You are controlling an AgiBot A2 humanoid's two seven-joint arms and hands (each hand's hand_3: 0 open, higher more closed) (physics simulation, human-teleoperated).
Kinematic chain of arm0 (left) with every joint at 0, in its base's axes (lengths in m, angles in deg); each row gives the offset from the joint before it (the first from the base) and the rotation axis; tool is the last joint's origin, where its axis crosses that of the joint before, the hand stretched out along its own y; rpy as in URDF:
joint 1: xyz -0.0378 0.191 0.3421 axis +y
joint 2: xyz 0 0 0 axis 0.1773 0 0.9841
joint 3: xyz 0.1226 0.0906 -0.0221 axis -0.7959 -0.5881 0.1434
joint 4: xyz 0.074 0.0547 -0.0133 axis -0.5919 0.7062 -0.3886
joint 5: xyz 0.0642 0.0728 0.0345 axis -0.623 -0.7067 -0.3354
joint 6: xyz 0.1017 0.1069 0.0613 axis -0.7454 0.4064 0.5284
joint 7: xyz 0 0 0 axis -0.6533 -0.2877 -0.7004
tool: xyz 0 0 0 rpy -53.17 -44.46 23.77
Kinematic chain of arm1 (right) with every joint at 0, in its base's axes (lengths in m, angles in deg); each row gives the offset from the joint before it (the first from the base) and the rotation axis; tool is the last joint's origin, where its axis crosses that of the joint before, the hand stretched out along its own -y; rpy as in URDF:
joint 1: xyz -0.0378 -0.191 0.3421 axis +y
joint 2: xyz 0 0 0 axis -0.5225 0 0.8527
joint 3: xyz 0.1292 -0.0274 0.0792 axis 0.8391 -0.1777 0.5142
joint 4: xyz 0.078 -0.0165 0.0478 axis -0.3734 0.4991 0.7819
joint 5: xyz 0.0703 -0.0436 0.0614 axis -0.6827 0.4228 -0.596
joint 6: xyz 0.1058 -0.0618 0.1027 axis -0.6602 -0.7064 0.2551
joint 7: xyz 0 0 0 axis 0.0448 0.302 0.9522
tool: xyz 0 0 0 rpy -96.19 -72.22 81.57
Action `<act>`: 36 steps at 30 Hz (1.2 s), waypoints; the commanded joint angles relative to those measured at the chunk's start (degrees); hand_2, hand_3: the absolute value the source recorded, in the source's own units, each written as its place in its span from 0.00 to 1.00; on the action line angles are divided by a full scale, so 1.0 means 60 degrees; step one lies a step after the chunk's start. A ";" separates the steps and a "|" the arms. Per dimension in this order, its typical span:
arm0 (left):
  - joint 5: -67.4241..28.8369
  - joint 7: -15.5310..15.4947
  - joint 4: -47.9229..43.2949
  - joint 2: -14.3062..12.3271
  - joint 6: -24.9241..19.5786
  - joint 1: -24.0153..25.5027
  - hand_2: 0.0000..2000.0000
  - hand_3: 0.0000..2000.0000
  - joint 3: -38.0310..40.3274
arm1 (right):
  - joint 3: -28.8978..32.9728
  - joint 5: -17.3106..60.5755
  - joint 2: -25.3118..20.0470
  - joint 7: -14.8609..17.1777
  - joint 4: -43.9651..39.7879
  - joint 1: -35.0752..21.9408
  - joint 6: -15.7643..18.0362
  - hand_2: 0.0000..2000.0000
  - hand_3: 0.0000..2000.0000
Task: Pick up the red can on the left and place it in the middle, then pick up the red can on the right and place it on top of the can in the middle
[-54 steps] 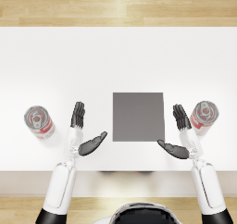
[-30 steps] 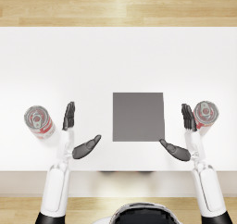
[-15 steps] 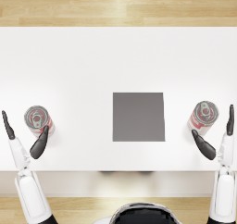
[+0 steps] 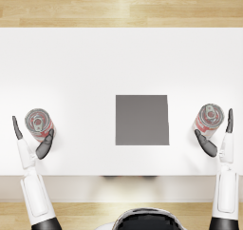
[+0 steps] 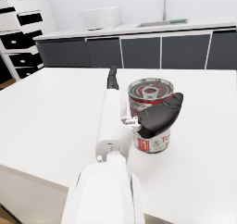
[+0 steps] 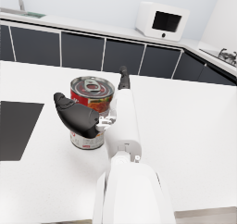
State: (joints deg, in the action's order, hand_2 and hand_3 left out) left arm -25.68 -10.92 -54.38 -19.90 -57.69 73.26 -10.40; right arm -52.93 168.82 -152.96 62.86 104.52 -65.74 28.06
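Note:
The left red can (image 4: 39, 123) stands upright near the table's left front. My left hand (image 4: 28, 146) is open around it, with the thumb at the can's near inner side and the fingers (image 4: 16, 128) stretched along its outer side. In the left wrist view the thumb of my left hand (image 5: 158, 117) lies close against that can (image 5: 150, 91). The right red can (image 4: 209, 118) stands at the right front. My open right hand (image 4: 222, 143) brackets it the same way. The right wrist view shows this hand (image 6: 76, 116) beside its can (image 6: 91, 108). A dark grey mat (image 4: 142, 119) lies between the cans.
The white table (image 4: 121, 62) ends close behind both hands at its front edge (image 4: 121, 175). Wooden floor lies beyond the table's far side. In the wrist views, dark kitchen cabinets and a microwave (image 6: 163, 20) stand far behind the table.
Both hands have swung outward from beside the mat, so each now straddles its can. Over the last half second they have moved a little inward. Neither can has shifted.

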 commanded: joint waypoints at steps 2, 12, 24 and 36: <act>0.0000 0.0000 0.1038 0.0056 0.0000 -0.0406 0.00 0.00 -0.0324 | -0.0165 0.0000 -0.0043 0.0000 -0.1221 -0.0423 0.0000 0.00 0.00; 0.0000 0.0000 0.2321 0.0022 0.0000 -0.1154 0.00 0.00 -0.0508 | -0.0285 0.0000 -0.0245 0.0000 -0.2540 -0.1076 0.0000 0.00 0.00; 0.0002 -0.0024 0.3561 -0.0018 -0.0168 -0.1999 1.00 0.33 -0.0612 | -0.0223 -0.0002 -0.0465 0.0000 -0.3327 -0.1757 0.0000 0.68 0.16; -0.0003 -0.0029 -0.0690 -0.0225 -0.0462 -0.1625 1.00 0.76 -0.2253 | -0.0617 0.0002 -0.0627 -0.0075 -0.0123 -0.1621 0.0564 1.00 0.76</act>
State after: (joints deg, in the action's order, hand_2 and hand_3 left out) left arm -25.70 -11.07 -51.50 -21.40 -60.51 64.39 -20.18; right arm -55.50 168.83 -156.82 62.44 97.76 -74.15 31.46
